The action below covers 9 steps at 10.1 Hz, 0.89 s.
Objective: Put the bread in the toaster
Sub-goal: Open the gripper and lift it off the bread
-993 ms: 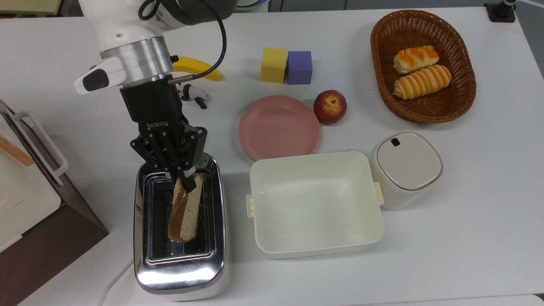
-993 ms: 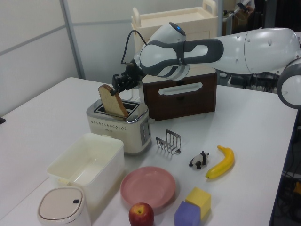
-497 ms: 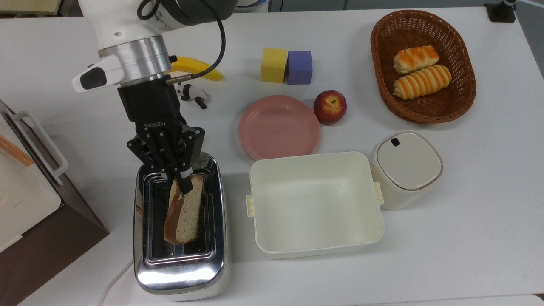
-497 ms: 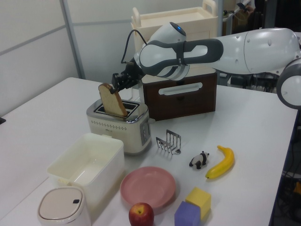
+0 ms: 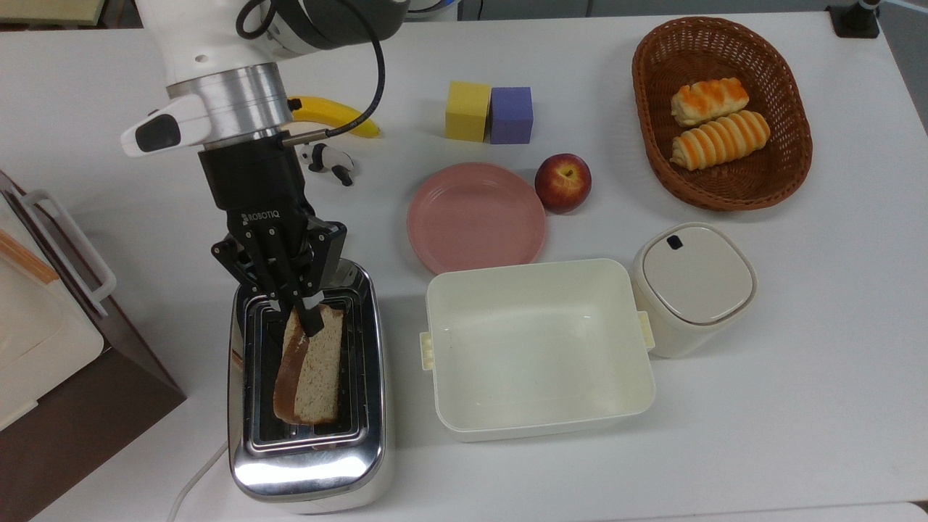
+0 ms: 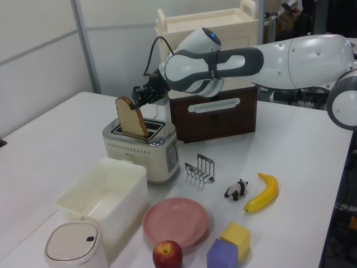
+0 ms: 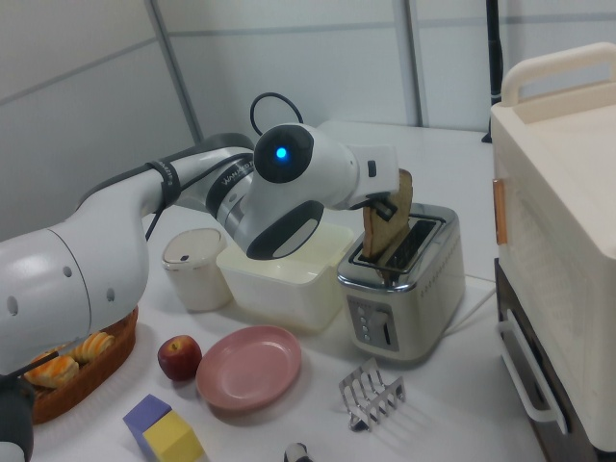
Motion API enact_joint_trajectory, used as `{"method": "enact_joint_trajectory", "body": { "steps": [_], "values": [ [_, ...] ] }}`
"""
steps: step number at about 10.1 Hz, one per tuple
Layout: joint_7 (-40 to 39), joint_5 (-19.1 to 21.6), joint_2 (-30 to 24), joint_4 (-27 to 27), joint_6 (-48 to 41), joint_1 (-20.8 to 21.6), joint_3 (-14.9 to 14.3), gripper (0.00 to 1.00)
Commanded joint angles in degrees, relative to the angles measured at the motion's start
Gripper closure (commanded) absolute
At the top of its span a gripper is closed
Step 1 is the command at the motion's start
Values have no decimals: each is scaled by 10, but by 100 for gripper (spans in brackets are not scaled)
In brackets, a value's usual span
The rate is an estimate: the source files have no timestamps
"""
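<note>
Hand (image 5: 308, 319) grips bread (image 5: 310, 377), seemingly tilted, over toaster (image 5: 308, 464).

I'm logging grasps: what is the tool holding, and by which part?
The tool is shut on the bread, pinching its top crust edge, above the toaster.

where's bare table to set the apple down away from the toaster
Free patch: the tabletop below the tub and the lidded canister in the top view, another between the blocks and the basket. Crowded around the plate, the apple and the tub.
</note>
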Motion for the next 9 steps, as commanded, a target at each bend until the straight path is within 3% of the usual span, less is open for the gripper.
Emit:
{"method": "enact_joint_trajectory", "body": {
  "steps": [1, 2, 3, 7, 9],
  "values": [
    [-33, 17, 4, 1, 14, 6, -6, 63],
    [-46, 17, 4, 1, 14, 6, -6, 10],
    [-46, 17, 4, 1, 14, 6, -6, 0],
    [-45, 11, -15, -1, 6, 6, -6, 0],
    [-43, -11, -114, -62, -123, 4, -28, 0]
  ]
}}
